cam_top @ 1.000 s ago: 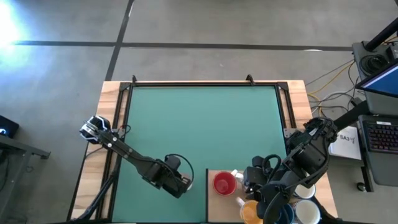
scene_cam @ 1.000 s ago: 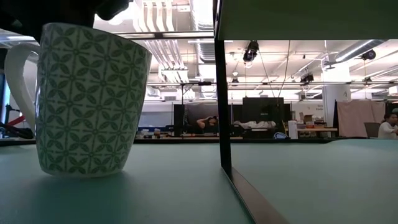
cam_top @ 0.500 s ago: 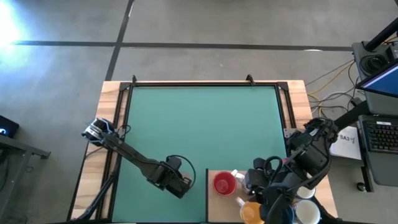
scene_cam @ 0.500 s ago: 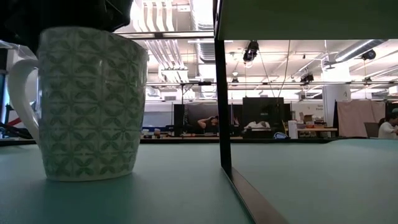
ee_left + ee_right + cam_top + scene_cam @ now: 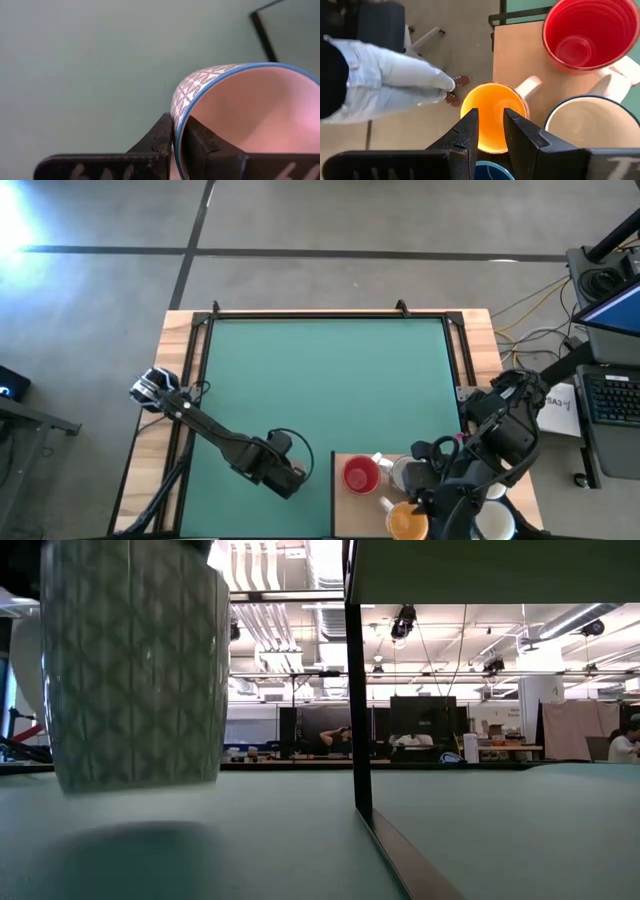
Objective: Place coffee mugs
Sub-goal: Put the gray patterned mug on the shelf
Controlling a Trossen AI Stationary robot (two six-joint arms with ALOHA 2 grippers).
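My left gripper (image 5: 292, 477) is at the table's near edge, shut on a white mug with a green pattern and a blue rim (image 5: 130, 660) (image 5: 240, 115). My right gripper (image 5: 440, 502) (image 5: 491, 130) hovers open, with a narrow gap, above the orange mug (image 5: 490, 100) (image 5: 403, 523). A dark blue rim (image 5: 492, 169) shows just below its fingers. The red mug (image 5: 587, 32) (image 5: 360, 476), a pale mug with a dark rim (image 5: 590, 125) and a white mug (image 5: 495, 522) stand on their bases on a wooden board (image 5: 345, 510). My left gripper pinches the patterned mug's wall at the rim (image 5: 176, 117), with one finger (image 5: 162, 137) outside and the other inside the mug. The fingers come from above. The mug hangs roughly upright, lifted clear of the table above its shadow.
The green mat (image 5: 320, 380) lies open toward the far side. A black upright frame edge (image 5: 355, 690) stands right of the lifted mug. A person's legs in light trousers (image 5: 385, 75) stand on the floor past the near edge. Cables and a keyboard lie off the right side.
My left gripper has raised the patterned mug off the table; in the low view it now hangs above its shadow, looms larger, and its handle still shows at the left. My right gripper has moved toward the near edge, over the orange and dark blue mugs.
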